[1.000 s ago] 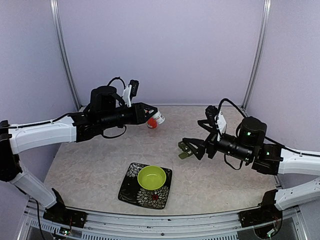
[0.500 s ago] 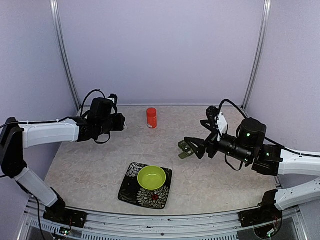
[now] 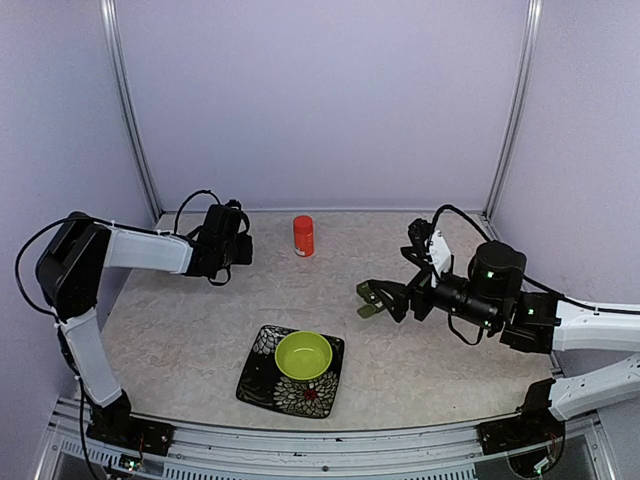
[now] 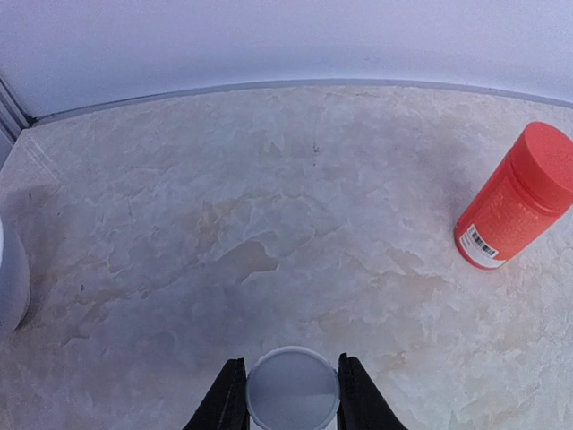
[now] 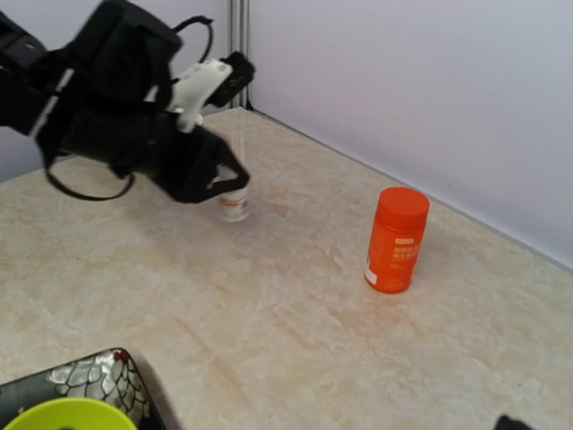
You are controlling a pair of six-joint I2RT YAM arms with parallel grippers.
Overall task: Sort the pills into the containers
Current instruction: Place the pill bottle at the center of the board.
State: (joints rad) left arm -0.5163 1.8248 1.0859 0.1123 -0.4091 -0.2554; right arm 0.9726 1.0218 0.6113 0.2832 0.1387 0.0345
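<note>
My left gripper (image 3: pixel 243 250) (image 4: pixel 292 376) (image 5: pixel 228 184) is at the far left of the table, shut on a small white bottle (image 4: pixel 292 392) (image 5: pixel 235 206) held upright at the tabletop; its round white cap fills the gap between the fingers. An orange bottle (image 3: pixel 303 236) (image 4: pixel 515 202) (image 5: pixel 397 240) stands alone at the back middle, capped. My right gripper (image 3: pixel 372 298) hovers right of centre, jaws spread wide and empty, well above the table where the dark green pillbox (image 3: pixel 367 309) lies. The right wrist view shows only a black fingertip at the bottom right edge, not the pillbox. No pills show in any view.
A lime-green bowl (image 3: pixel 303 354) (image 5: pixel 67 414) rests on a black patterned square plate (image 3: pixel 255 385) (image 5: pixel 89 376) near the front middle. Walls close the table at the back and both sides.
My left arm has drawn back to the left with the white bottle, away from the orange bottle, and folded in close to the left wall. The right arm has barely moved.
</note>
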